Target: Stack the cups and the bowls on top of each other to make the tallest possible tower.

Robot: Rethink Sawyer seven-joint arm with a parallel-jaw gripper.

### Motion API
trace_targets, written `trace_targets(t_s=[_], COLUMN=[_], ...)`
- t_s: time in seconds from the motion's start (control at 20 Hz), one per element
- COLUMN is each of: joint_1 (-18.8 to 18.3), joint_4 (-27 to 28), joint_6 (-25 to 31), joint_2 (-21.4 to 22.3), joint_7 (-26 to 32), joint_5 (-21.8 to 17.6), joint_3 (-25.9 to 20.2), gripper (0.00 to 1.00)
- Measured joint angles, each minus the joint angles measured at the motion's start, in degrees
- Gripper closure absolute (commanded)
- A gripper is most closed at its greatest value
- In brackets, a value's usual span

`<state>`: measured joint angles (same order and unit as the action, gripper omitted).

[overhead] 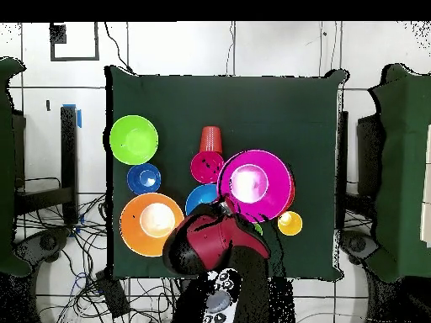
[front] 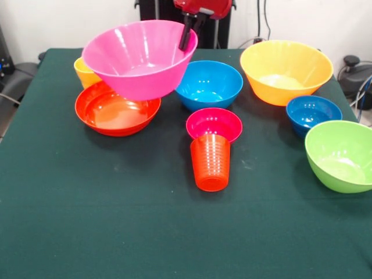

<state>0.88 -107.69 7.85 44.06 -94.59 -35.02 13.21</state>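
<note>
Pink bowl point(front: 139, 58): we see it lifted off the table and tilted, hanging above the shallow red-orange bowl point(front: 117, 110), partly overlapping it from the front view.
Gripper point(front: 187, 36): its fingers pinch the pink bowl's far rim, one inside the wall, one outside; jaws clenched on that rim.
Hold: we judge it weak, one edge grip on a large glossy bowl, so the bowl may swing or slip out.
Yellow cup point(front: 85, 72): mostly hidden just behind the pink bowl; a swing could knock it over.
Light green cup: not clearly seen by us; a green sliver shows under the pink bowl in the overhead view, and we cannot tell what it is.
Blue bowl point(front: 209, 84): close beside the pink bowl's right side, at risk of a bump on lowering.
Magenta bowl point(front: 214, 124) and orange-red cup point(front: 210, 163): touching or just beside each other, clear of the carry.
Yellow-orange bowl point(front: 283, 71), dark blue bowl point(front: 313, 113), lime green bowl point(front: 342, 154): well apart, on the other side.
Tower: nothing stacked yet, we judge; a tilted release could let the pink bowl slide off.
</note>
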Motion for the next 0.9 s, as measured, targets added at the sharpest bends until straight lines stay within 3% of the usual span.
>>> trace_targets(t_s=[0.3,0.55,0.6,0.9], joint_1=[3.34,9.9,13.29,20.73], joint_4=[0.06,0.44,0.88,1.97], joint_6=[0.0,0.0,-0.01,-0.02], joint_2=[-0.55,-1.88,-2.78,-5.0], joint_7=[-0.05,-0.67,-1.26,-4.65], joint_5=[0.0,0.02,0.11,1.74], joint_3=[1.24,4.9,6.94,11.51], gripper=[1.0,1.0,1.0,1.0])
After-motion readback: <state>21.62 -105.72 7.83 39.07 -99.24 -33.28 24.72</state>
